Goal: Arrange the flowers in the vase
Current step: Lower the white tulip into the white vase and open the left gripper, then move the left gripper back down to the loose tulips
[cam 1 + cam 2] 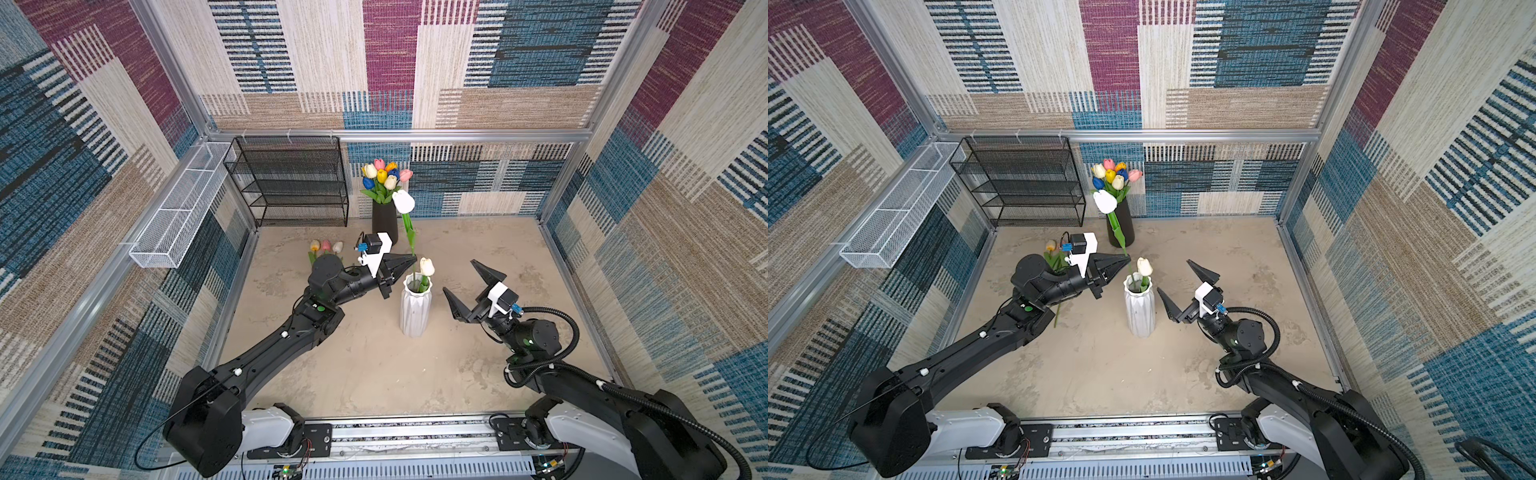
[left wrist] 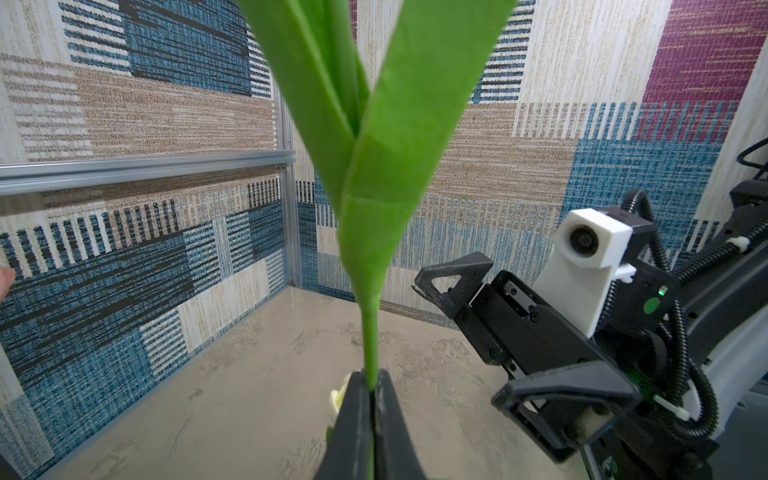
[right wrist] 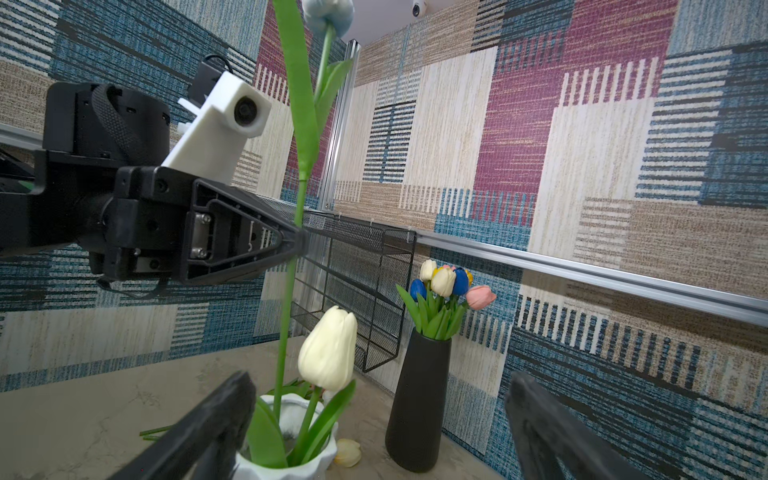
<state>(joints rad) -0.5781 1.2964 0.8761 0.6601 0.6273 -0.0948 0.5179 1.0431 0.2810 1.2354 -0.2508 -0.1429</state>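
My left gripper (image 1: 411, 262) (image 2: 374, 376) is shut on the thin green stem (image 2: 371, 340) of a white tulip (image 1: 404, 201) (image 1: 1104, 201). The flower stands upright, and its lower stem reaches down into the ribbed white vase (image 1: 415, 307) (image 3: 291, 461). A cream tulip (image 1: 427, 267) (image 3: 328, 353) stands in that vase. My right gripper (image 1: 459, 275) (image 3: 378, 378) is open and holds nothing, just right of the vase. Three loose tulips (image 1: 326, 246) lie on the table behind the left arm.
A black vase (image 1: 385, 226) (image 3: 419, 399) with a mixed bunch of tulips (image 1: 384, 174) stands at the back wall. A black wire rack (image 1: 291, 183) stands at the back left. A white mesh basket (image 1: 178, 208) hangs on the left wall.
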